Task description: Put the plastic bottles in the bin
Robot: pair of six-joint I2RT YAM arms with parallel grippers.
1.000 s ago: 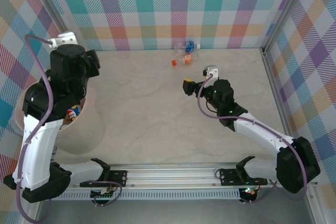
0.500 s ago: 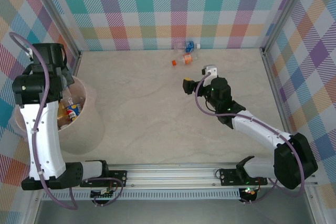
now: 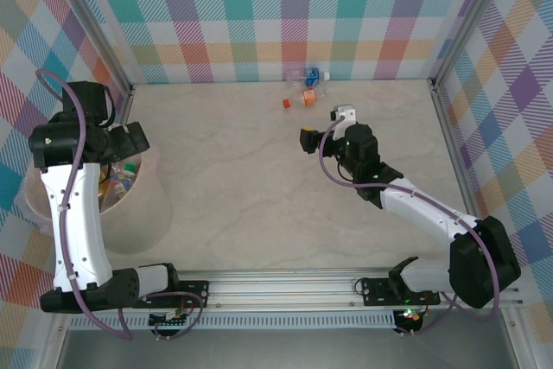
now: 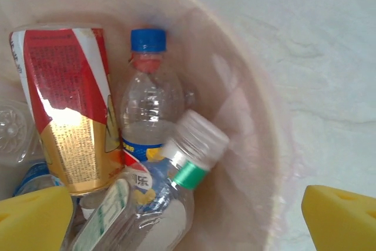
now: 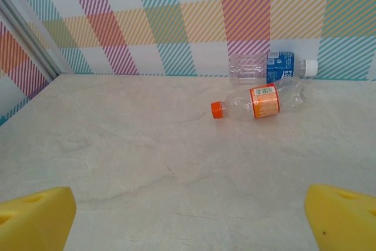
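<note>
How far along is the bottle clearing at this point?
Done: several bottles lie in the bin. In hand: nothing; left gripper open over the bin, right gripper open. Left: orange-capped bottle and blue-labelled bottle at the far edge of the table.

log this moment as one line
left hand: open above round pale pink translucent bin | right hand: open, facing clear plastic orange-capped bottle

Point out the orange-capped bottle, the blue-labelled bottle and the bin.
orange-capped bottle (image 5: pixel 264 101), right wrist view, on its orange label.
blue-labelled bottle (image 5: pixel 278 66), right wrist view, on its blue label.
bin (image 4: pixel 238 80), left wrist view, on its inner wall.
</note>
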